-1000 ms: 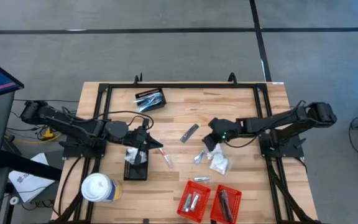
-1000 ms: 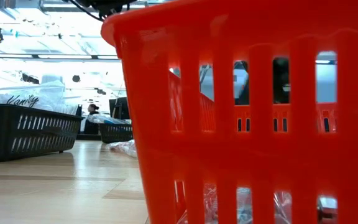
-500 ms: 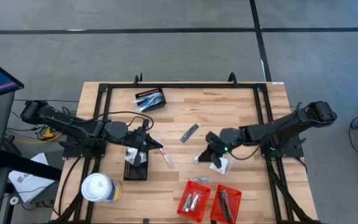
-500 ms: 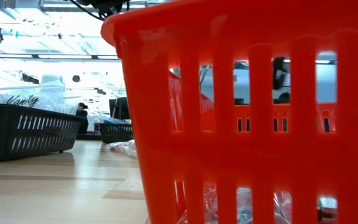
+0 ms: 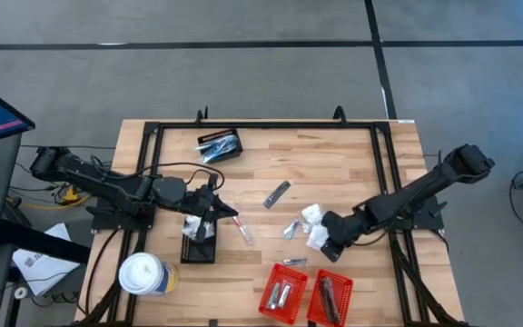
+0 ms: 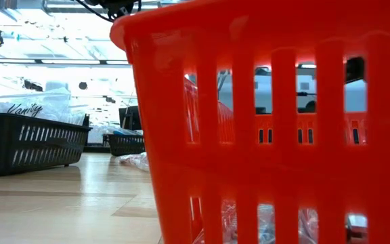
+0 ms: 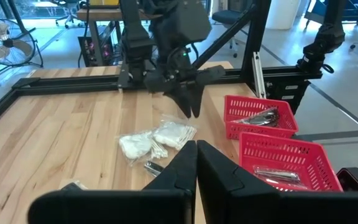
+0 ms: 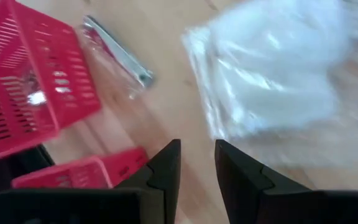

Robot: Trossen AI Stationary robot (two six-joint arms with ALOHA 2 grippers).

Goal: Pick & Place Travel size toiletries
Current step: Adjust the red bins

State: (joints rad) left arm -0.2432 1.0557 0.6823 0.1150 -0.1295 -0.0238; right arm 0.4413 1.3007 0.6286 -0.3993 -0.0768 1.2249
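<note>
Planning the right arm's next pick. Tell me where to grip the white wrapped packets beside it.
Come straight down on the white packets with the right gripper and pinch the loose clear wrap at an edge. They lie flat and soft on the table, so a side approach probably finds little to catch.

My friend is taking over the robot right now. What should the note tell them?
Right gripper: low over the table beside the white clear-wrapped packets, fingers slightly apart, nothing between them.
Left gripper: waiting over the black basket on the table's left side, fingers shut and empty.
Done: silvery items lie in the left red basket, dark sticks in the right red basket, more items in the far black basket.
Left loose on the table: the white packets, a silvery sachet, a small silvery tube by the red baskets, a dark grey stick and the thin pinkish tube.
</note>
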